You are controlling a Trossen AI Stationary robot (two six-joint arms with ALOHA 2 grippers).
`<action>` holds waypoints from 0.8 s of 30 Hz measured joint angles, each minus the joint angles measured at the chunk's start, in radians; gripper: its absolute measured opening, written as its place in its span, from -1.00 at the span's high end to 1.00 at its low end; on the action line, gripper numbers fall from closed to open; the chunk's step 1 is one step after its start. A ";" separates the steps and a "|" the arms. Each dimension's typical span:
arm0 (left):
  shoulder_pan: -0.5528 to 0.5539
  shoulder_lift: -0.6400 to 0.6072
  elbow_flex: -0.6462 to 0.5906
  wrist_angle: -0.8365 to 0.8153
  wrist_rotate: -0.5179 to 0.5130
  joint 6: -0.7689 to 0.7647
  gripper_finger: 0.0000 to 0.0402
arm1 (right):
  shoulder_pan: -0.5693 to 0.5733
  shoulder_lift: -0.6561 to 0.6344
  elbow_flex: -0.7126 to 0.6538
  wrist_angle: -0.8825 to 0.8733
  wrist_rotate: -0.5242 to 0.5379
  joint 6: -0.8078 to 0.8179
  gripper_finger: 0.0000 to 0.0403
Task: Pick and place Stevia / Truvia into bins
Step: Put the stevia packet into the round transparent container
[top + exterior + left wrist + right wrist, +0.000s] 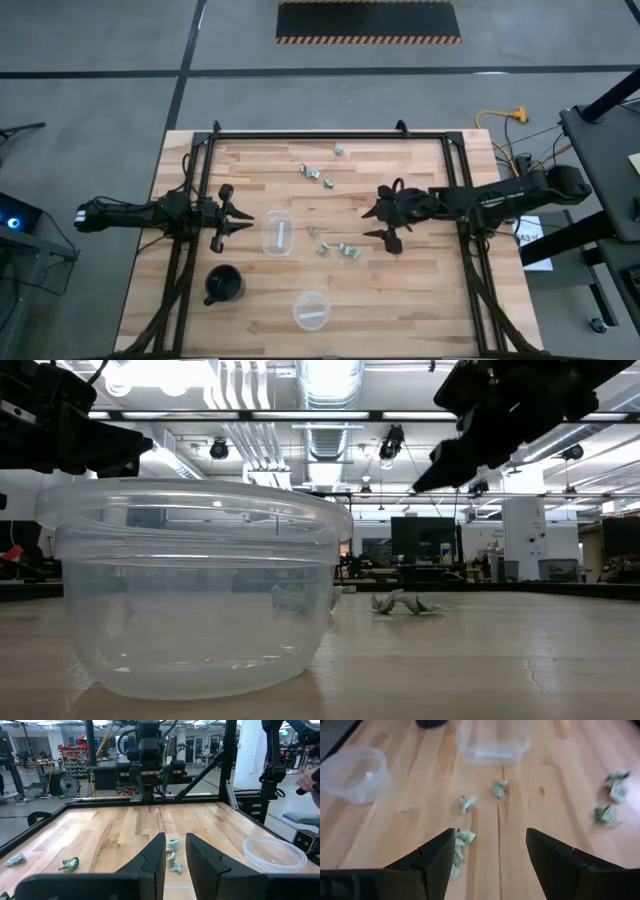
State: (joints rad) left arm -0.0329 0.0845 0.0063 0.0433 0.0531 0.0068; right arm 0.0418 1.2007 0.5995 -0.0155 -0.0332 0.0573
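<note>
- Stevia / Truvia packets (463,802): small, crumpled, pale green-white, scattered mid-desk (420,300); no print readable.
- Left gripper (175,857): jaws narrowly parted, empty, beside square bin (278,233).
- Right gripper (490,852): jaws wide, empty, above packets.

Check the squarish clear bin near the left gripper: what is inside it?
The squarish bin is empty, with one pale, elongated strip on it, likely a label; its print cannot be read. The packets lie on the table outside it. The clear walls hide nothing from above.
</note>
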 joint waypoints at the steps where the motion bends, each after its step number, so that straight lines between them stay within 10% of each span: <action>1: 0.000 0.000 0.000 0.000 0.000 0.000 0.71 | 0.001 0.015 0.000 0.002 -0.003 0.009 -0.16; 24: 0.000 0.000 0.000 0.000 0.000 0.000 0.71 | 0.116 0.335 -0.027 0.235 0.059 0.077 -0.16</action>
State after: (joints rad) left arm -0.0330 0.0845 0.0063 0.0437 0.0528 0.0067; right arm 0.1579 1.5360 0.5727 0.2199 0.0254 0.1346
